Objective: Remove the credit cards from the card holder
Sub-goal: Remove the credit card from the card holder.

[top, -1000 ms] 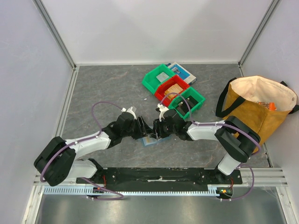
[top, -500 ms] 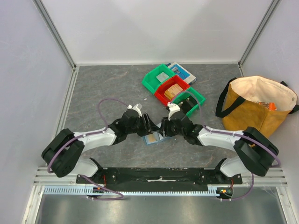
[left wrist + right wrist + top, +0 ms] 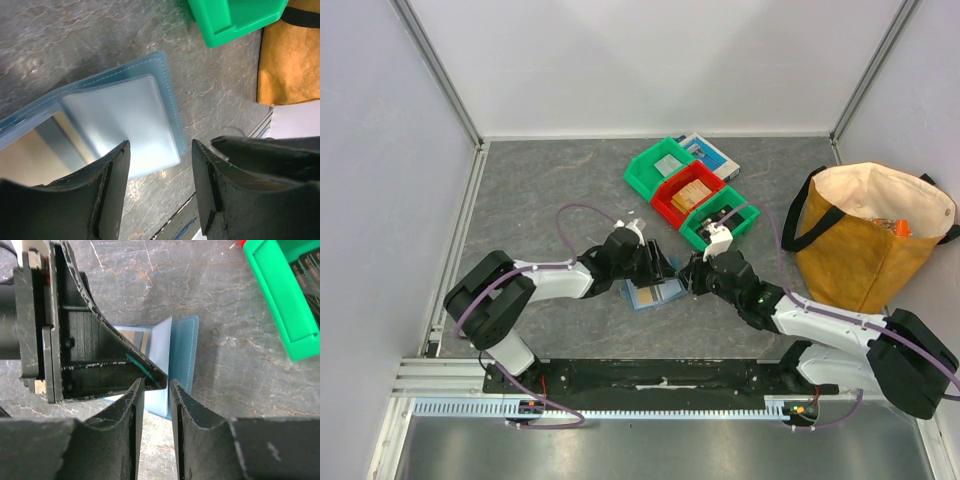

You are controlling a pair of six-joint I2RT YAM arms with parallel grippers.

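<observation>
A small slate-blue bifold card holder of soft material (image 3: 655,294) lies opened flat on the grey stone-patterned table (image 3: 550,190), near the middle and a little toward the near edge, between the two arms' tips. The tan face of a thin rectangular credit card (image 3: 646,294) shows inside its left half. The right half carries a clear window pocket, seen pale and glossy from the left wrist. The left gripper (image 3: 160,147) reaches in from the left and hangs over that window pocket with its black fingers spread apart, one to each side, clamping nothing that can be seen. The right gripper (image 3: 156,385) comes in from the right at the holder's right edge. Its fingers stand close together with only a slim gap. The tip of one left finger crosses in front of that gap, and I cannot tell whether an edge of the holder or a card is pinched there. Farther back and to the right, a green plastic bin (image 3: 665,168), a red plastic bin (image 3: 690,192) and a second green plastic bin (image 3: 722,218) sit in a diagonal row. A flat blue-and-white box (image 3: 718,155) is partly tucked behind them. A tan fabric tote bag with black handles (image 3: 870,245) stands open at the right side.
</observation>
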